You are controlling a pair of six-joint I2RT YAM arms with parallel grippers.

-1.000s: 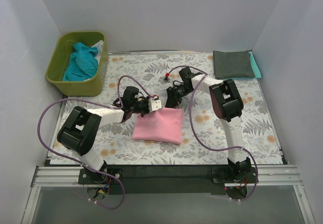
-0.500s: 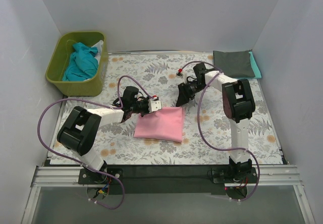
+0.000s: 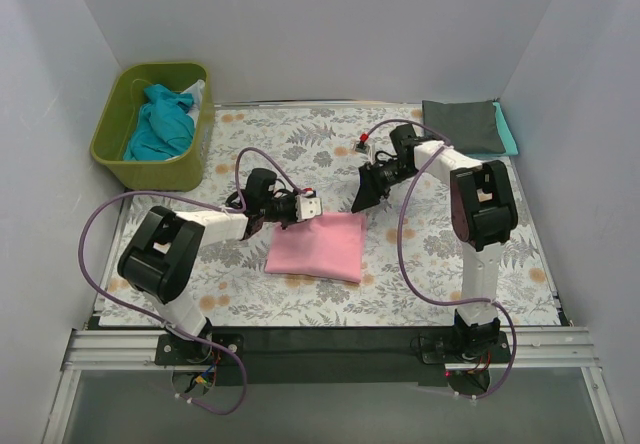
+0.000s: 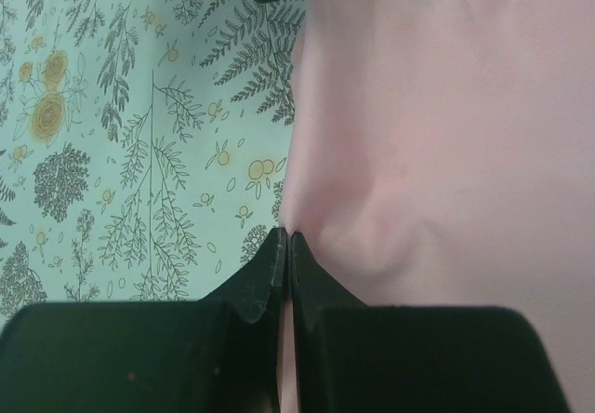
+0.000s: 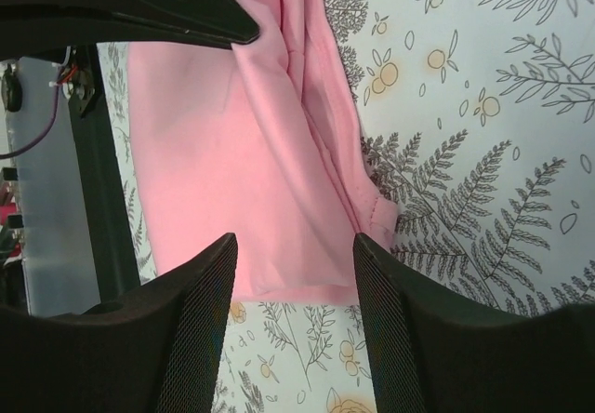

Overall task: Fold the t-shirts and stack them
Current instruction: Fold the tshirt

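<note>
A pink t-shirt (image 3: 318, 244) lies folded in a rectangle on the floral cloth at mid table. My left gripper (image 3: 312, 207) is shut, pinching the far edge of the pink t-shirt (image 4: 437, 134) near its middle; the jaws (image 4: 285, 238) meet on its edge. My right gripper (image 3: 362, 200) is open and empty, held above the cloth just beyond the shirt's far right corner; its wrist view looks down on the pink t-shirt (image 5: 232, 153) between the fingers (image 5: 293, 241). A folded dark grey t-shirt (image 3: 460, 126) lies on a teal one (image 3: 511, 132) at the back right.
An olive-green tub (image 3: 112, 136) at the back left holds crumpled teal t-shirts (image 3: 160, 124). The floral table cloth (image 3: 420, 254) covers the table. White walls close in the left, back and right sides. The left arm's finger (image 5: 158, 4) shows in the right wrist view.
My right arm has drawn back to the right, away from the pink t-shirt's far edge. My left gripper has kept its grip and barely moved.
</note>
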